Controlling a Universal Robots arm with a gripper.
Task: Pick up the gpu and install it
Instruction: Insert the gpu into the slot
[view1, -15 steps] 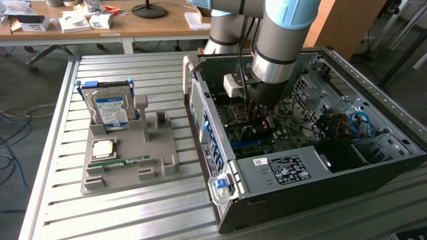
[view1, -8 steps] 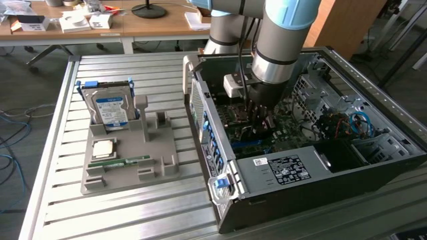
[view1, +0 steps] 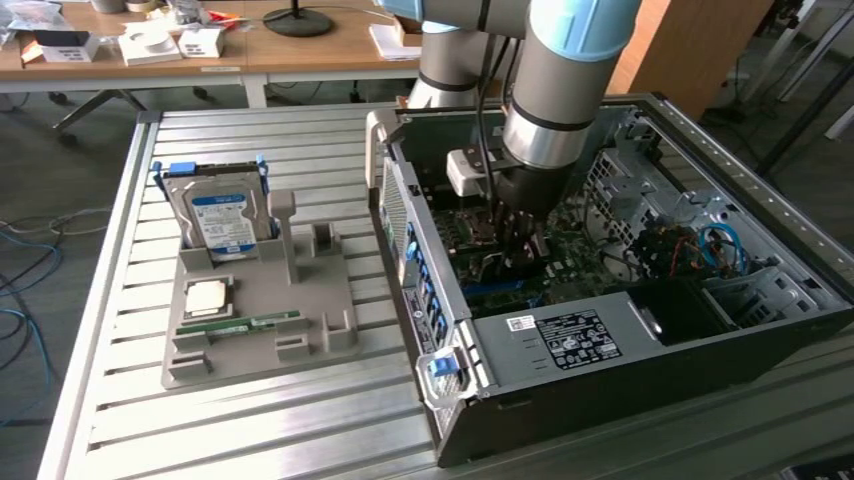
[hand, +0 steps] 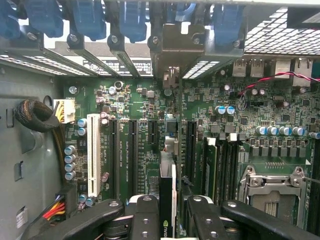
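Gpu, the thin green circuit card with a silver metal end bracket, sits edge-on in your tool, whose black fingers are narrowed onto its two faces. It hangs straight below the tool, inside the open grey metal computer case. Its long axis runs away from the tool toward the blue-latched rear openings, parallel to the long black expansion slots on the green motherboard beneath; whether its edge is in a slot you cannot tell.

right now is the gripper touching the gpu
Touching. In the wrist view the gripper is shut on the gpu, which sits edge-on with the fingers clamping its two faces.
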